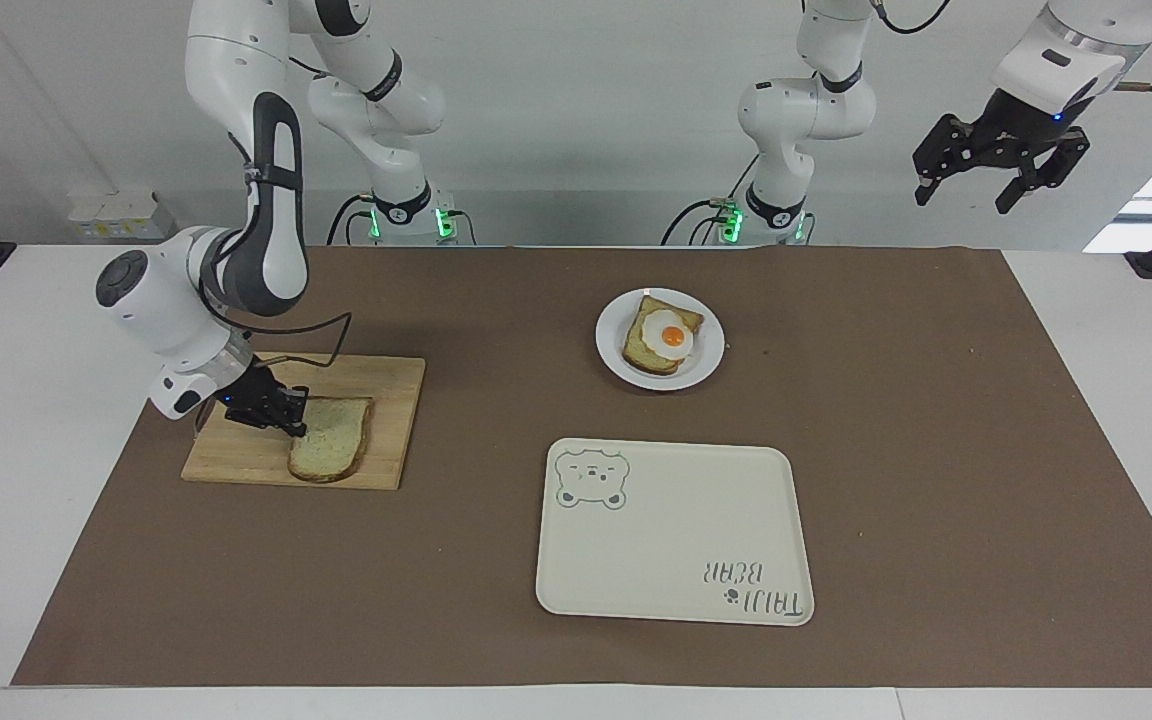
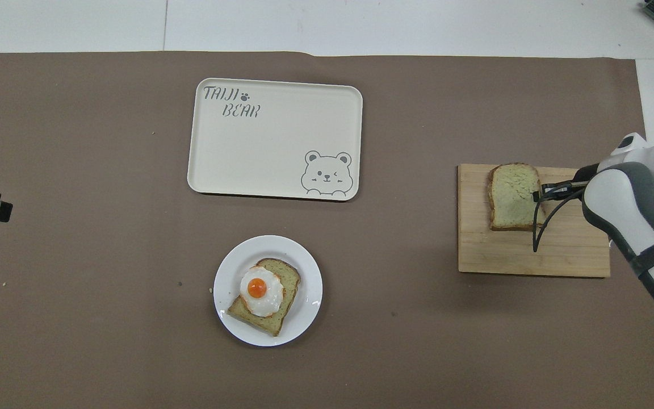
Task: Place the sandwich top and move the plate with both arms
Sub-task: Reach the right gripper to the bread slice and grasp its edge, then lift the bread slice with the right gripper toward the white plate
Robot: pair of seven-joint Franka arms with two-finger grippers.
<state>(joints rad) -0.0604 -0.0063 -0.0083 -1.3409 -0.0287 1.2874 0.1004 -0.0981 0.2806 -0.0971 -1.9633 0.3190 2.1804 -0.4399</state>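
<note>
The sandwich top (image 1: 336, 445) is a pale bread slice with a brown crust, on a wooden cutting board (image 1: 391, 385) toward the right arm's end of the table; it also shows in the overhead view (image 2: 510, 196). My right gripper (image 1: 288, 420) is low at the slice's edge nearest its arm and shut on it; in the overhead view the right gripper (image 2: 536, 196) shows at that same edge. The white plate (image 1: 706, 365) holds a toast slice with a fried egg (image 1: 671, 335). My left gripper (image 1: 996, 185) waits high above the table's left-arm end, open and empty.
A cream rectangular tray (image 1: 671, 540) with a bear drawing lies farther from the robots than the plate, with nothing on it. A brown mat covers most of the table. The cutting board (image 2: 531, 255) has bare wood beside the slice.
</note>
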